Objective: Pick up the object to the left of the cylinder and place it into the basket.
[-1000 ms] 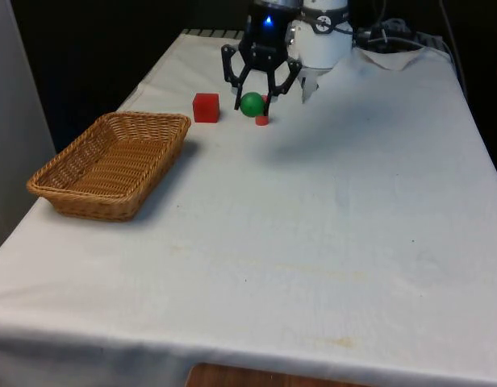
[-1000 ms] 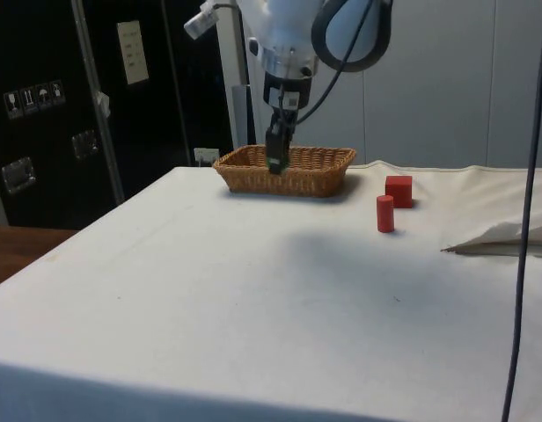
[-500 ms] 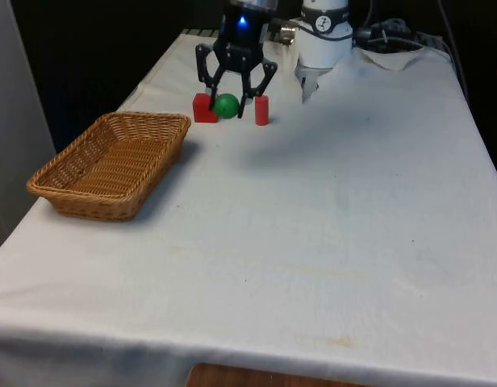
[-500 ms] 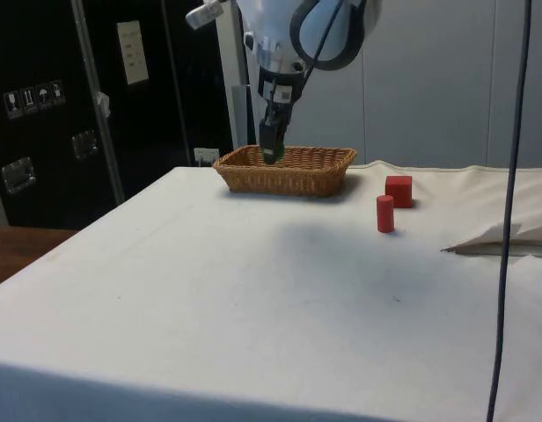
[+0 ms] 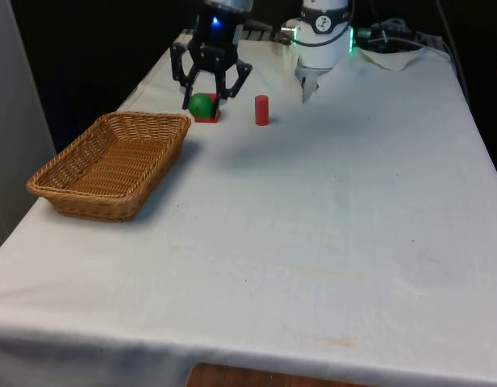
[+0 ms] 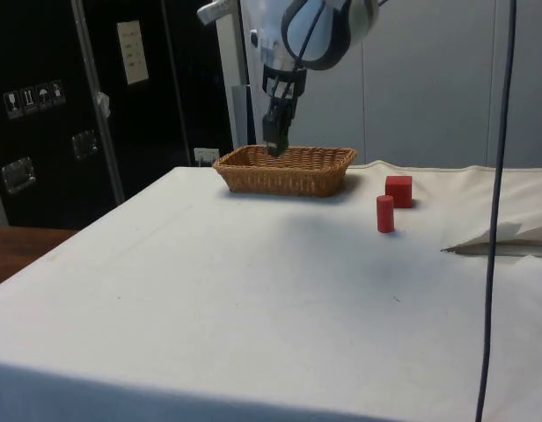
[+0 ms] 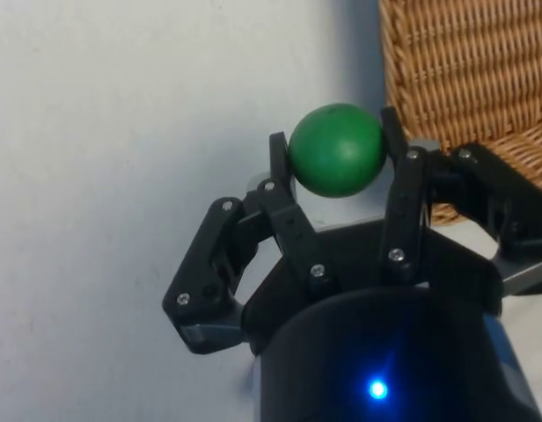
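Front view has the gripper [image 5: 203, 103] pinching the green ball [image 5: 201, 105] aloft, in front of the red cube [image 5: 210, 116], with the basket [image 5: 152, 122] lying off toward that view's lower left, not yet beneath the ball.

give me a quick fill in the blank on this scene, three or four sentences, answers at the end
1. The pincer is shut on a ball whose colour is ____.
2. The woven container on the white cloth is a ____.
3. The red cylinder stands ____ on the cloth.
4. In the side view, the red cube sits behind the cylinder, to the right of the ____.

Missing words: green; basket; upright; basket
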Robot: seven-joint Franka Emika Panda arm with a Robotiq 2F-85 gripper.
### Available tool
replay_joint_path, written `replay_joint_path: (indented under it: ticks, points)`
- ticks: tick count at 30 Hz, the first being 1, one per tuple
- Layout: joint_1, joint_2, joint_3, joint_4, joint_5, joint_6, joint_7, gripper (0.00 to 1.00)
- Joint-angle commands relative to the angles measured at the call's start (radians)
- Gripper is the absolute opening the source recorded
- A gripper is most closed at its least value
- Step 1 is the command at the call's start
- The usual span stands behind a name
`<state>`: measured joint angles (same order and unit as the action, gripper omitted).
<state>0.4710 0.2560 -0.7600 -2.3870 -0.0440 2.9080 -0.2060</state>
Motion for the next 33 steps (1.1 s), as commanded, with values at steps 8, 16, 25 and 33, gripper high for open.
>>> replay_joint_path:
  ticks: [8, 16, 25, 33]
  points:
    - [-0.028, 0.019, 0.001, 0.02, 0.072, 0.006, -0.066, 0.0]
    - [-0.042, 0.058, -0.01, 0.049, 0.133, 0.005, -0.106, 0.0]
    - [-0.061, 0.132, -0.01, 0.114, 0.204, -0.001, -0.14, 0.0]
    - [-0.052, 0.209, -0.038, 0.16, 0.266, -0.002, -0.162, 0.0]
